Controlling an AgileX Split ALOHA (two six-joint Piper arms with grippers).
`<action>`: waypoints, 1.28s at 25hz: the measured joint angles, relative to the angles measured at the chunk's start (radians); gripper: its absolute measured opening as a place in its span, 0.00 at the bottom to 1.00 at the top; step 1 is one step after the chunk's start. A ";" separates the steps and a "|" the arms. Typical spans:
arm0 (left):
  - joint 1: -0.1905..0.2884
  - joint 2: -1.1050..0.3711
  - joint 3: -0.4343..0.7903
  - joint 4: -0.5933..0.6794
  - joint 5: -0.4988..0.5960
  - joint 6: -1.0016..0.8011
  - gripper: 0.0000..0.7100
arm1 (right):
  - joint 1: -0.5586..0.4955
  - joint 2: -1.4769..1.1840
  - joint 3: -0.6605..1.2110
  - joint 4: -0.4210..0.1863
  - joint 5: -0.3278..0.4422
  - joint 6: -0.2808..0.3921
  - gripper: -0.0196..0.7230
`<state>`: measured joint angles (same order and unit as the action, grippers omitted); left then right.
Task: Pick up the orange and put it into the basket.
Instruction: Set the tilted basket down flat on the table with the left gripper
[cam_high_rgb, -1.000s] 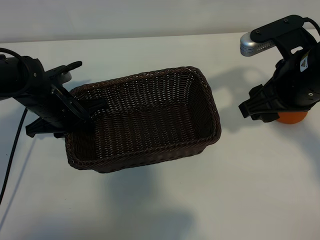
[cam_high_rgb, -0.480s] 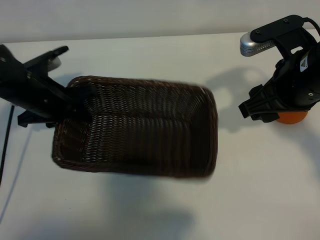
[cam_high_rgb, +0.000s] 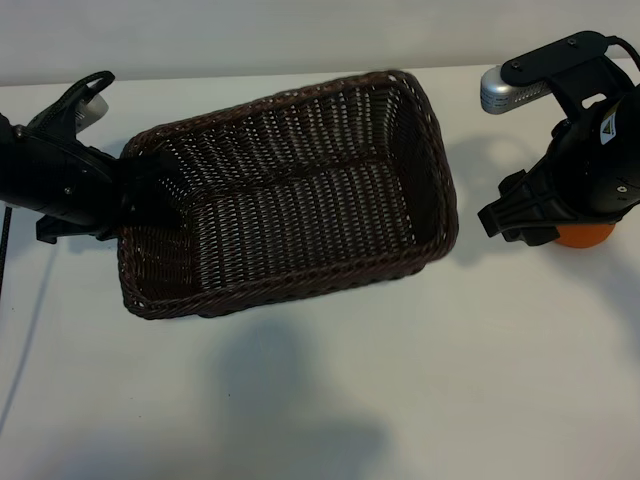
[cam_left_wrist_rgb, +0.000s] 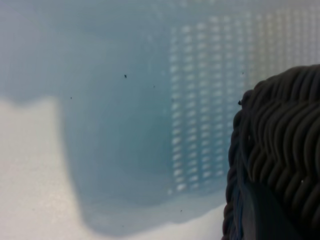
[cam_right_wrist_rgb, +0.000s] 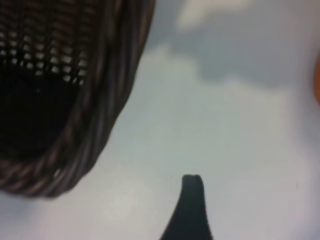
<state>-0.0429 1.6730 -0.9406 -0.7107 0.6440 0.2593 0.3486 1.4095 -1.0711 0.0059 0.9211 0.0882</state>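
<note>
Small round bright-orange orange beside dark-brown woven wicker basket: firm, rollable, best pinched across middle; left gripper clamping basket rim, right gripper spread wide.

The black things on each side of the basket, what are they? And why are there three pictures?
They are two robot arms with pinching grippers. One picture looks down on the white table; the other two come from small cameras on the arms' wrists, so they look very close. The left gripper pinches the rim of the brown basket at its end; the basket's shadow lies apart from it, so it seems lifted off the table. The right gripper hangs open beside the orange, which peeks out from under that arm and is not in the basket yet.
</note>
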 joint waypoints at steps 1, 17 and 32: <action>0.000 0.000 0.000 0.001 -0.001 0.001 0.21 | 0.000 0.000 0.000 0.000 0.000 0.000 0.83; 0.000 0.035 -0.210 0.204 0.129 -0.116 0.21 | 0.000 0.000 0.000 0.006 0.004 0.000 0.83; -0.113 0.201 -0.363 0.285 0.148 -0.209 0.21 | 0.000 0.000 0.000 0.011 0.005 0.000 0.81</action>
<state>-0.1554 1.8740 -1.3037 -0.4253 0.7921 0.0505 0.3486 1.4095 -1.0711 0.0166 0.9259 0.0882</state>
